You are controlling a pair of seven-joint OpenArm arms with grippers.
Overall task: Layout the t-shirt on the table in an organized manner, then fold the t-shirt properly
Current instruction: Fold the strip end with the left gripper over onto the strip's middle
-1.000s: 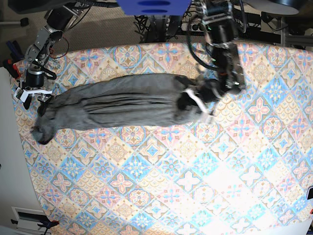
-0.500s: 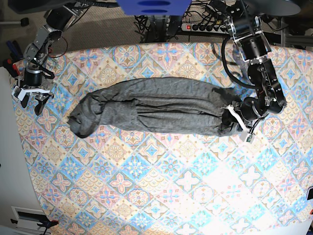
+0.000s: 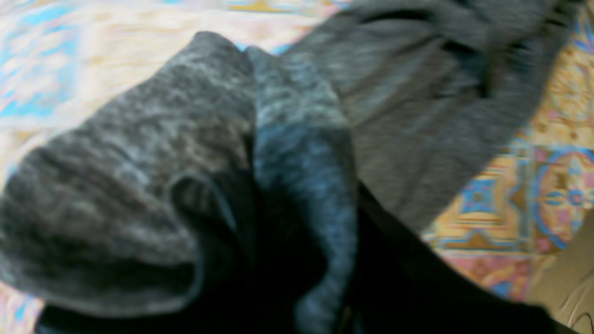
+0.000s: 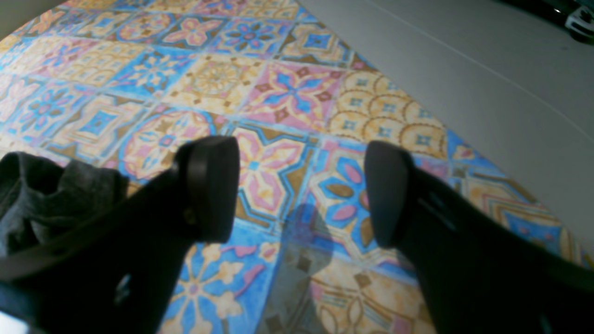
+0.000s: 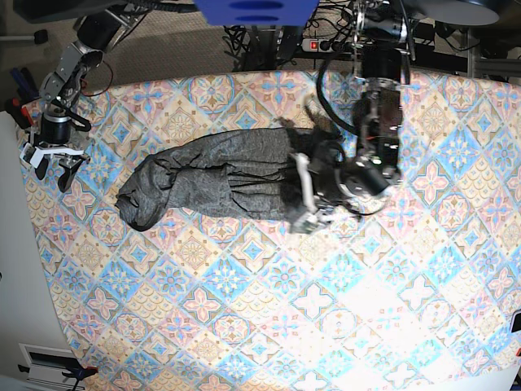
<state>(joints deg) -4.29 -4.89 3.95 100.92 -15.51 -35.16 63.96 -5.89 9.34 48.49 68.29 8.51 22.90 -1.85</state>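
The dark grey t-shirt point(image 5: 220, 175) lies bunched in a long roll across the far half of the table point(image 5: 326, 309). My left gripper point(image 5: 308, 195) is shut on its right end, and that end is doubled back over the roll. In the left wrist view the shirt's fabric point(image 3: 278, 139) covers the middle of the frame and hides the fingers. My right gripper point(image 5: 50, 159) stands open over the table's left edge, apart from the shirt. Its fingers point(image 4: 209, 185) hold nothing, and the right gripper point(image 4: 297, 190) hovers above patterned cloth, with the shirt's left end point(image 4: 41, 195) beside it.
Grey floor point(image 4: 464, 69) begins just past the table's left edge. Behind the far edge are cables and a power strip point(image 5: 326, 45), and a blue object point(image 5: 252, 10) hangs at top centre. The near half of the patterned cloth point(image 5: 244, 326) holds no objects.
The left gripper first dragged the shirt rightward, away from the right gripper, then swung back left with the shirt's right end, doubling it over. The right gripper stayed open at the left edge.
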